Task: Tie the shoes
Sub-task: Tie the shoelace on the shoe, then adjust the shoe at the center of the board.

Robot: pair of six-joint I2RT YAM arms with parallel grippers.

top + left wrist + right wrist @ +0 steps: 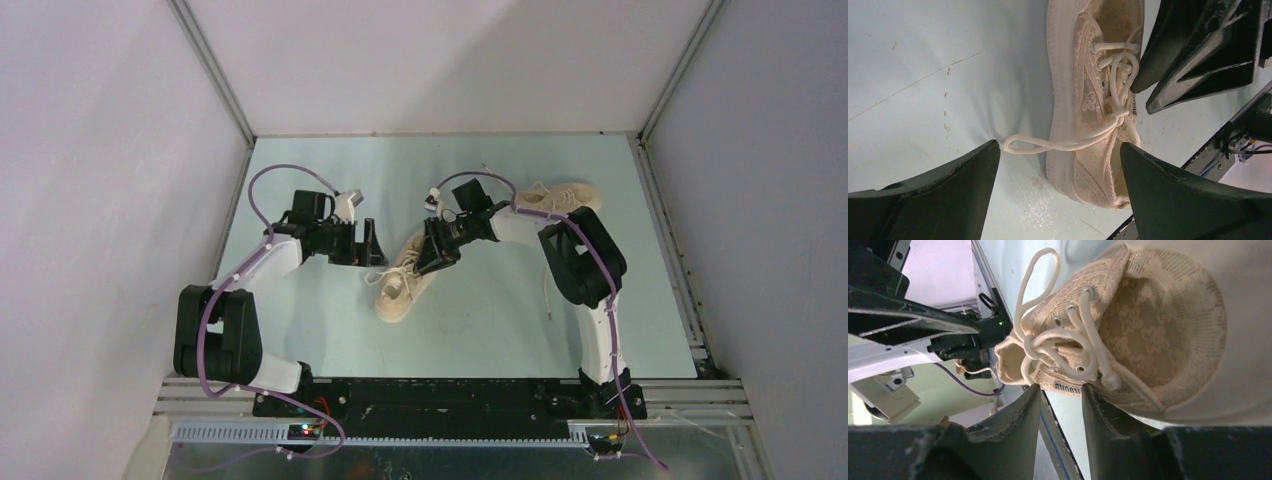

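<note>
On the pale green table (500, 330), near its middle, the near shoe (405, 283) rests on its sole, set aslant between the two arms. Its off-white laces (1115, 75) are threaded through the eyelets and gathered in a loose tangle over the tongue. One loop (1025, 145) trails onto the table on the left arm's side. The left gripper (1059, 147) hovers just beside this shoe, jaws spread wide and empty. The right gripper (1060, 390) stands over the lacing from the opposite side. Its jaws are narrowly parted with nothing visible between them, and its fingertips (1143, 95) are near the laces. The second shoe (565, 195) lies well apart at the far right, partly behind the right arm.
</note>
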